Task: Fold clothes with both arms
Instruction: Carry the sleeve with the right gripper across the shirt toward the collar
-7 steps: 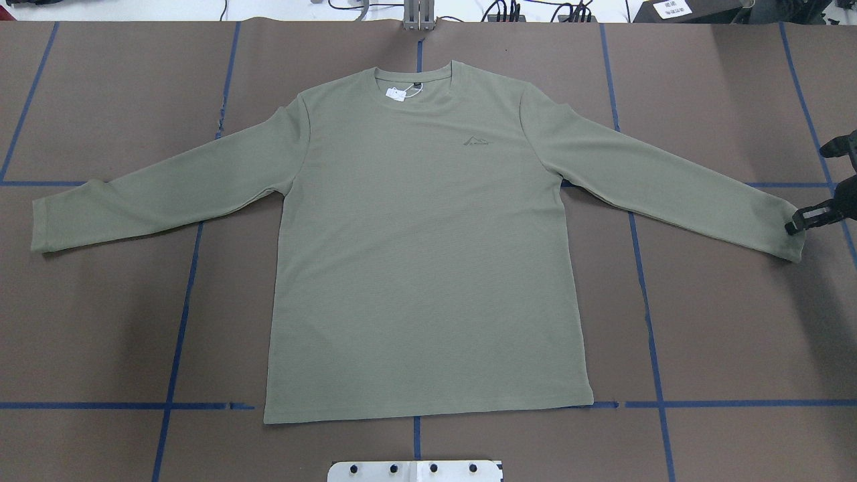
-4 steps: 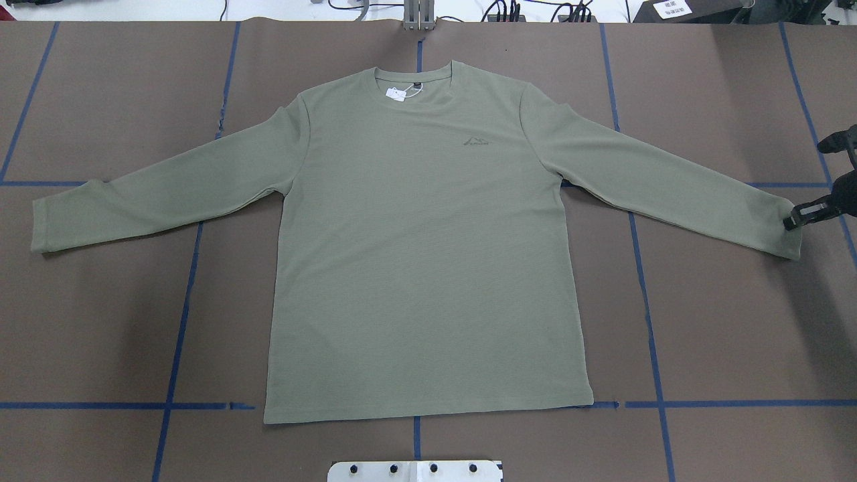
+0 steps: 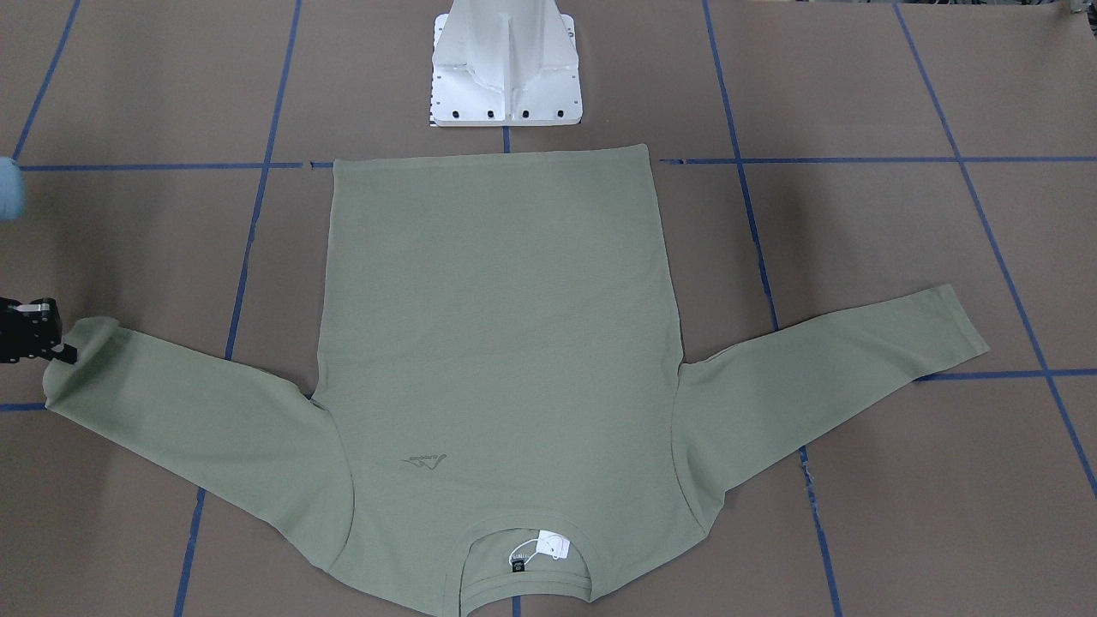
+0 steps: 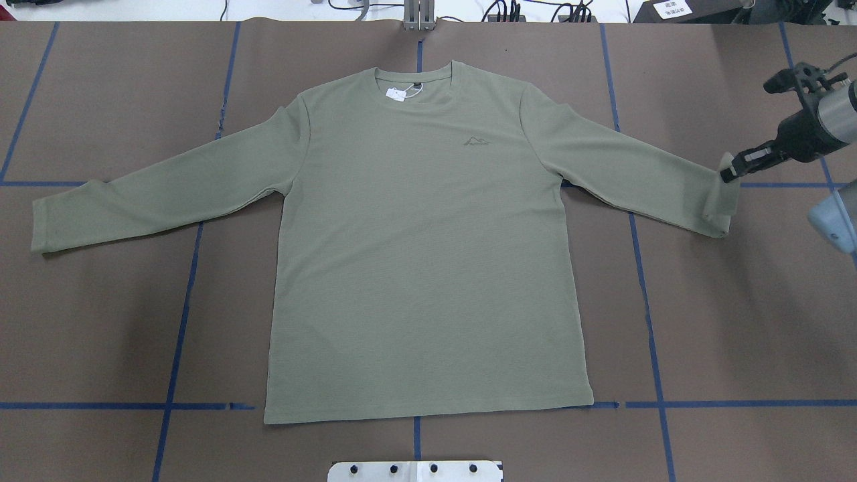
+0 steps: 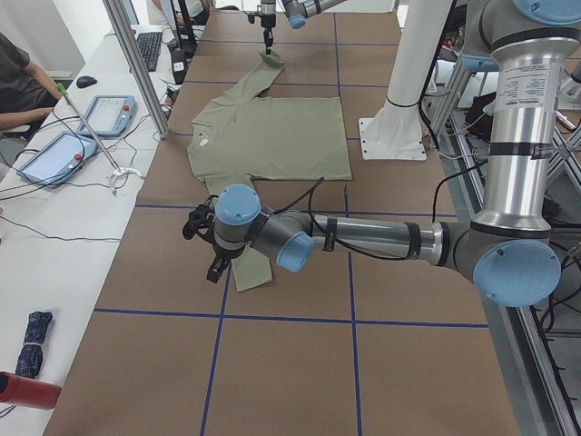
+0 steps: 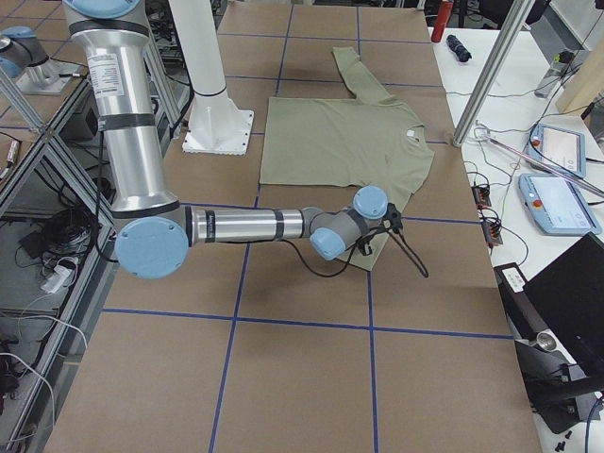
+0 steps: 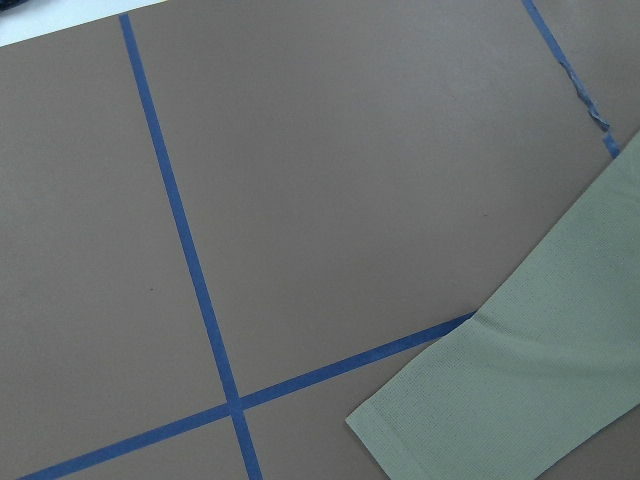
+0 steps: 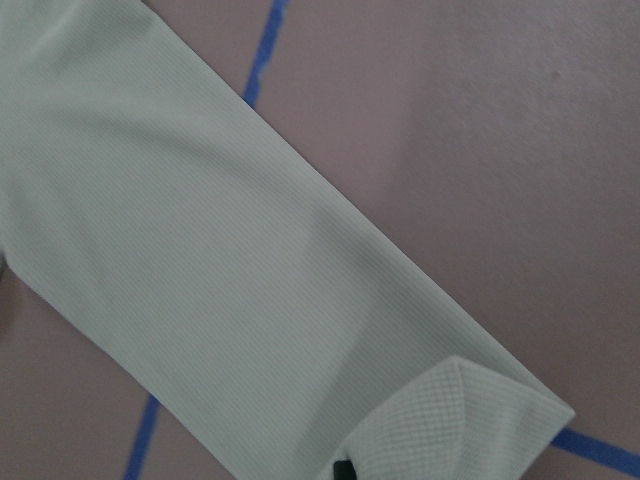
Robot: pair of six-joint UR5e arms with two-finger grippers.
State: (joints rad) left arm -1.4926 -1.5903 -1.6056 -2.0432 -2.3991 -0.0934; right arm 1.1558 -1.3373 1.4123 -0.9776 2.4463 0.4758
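Observation:
The sage-green long-sleeved shirt lies flat and face up on the brown table, with its collar on the far side from the robot. My right gripper is shut on the cuff of the right-hand sleeve and holds it raised, so the sleeve end curls over. That turned-up cuff fills the bottom of the right wrist view. The other sleeve lies straight on the table. My left gripper hovers near its cuff and shows only in the exterior left view, so I cannot tell whether it is open or shut.
The white base pedestal stands just beyond the shirt's hem. Blue tape lines grid the table. Along the far side runs a white bench with tablets, cables and a seated person.
My right gripper has risen and moved inward toward the shirt body, carrying the cuff with it. The sleeve end has come off the table and curled. The rest of the shirt has not moved.

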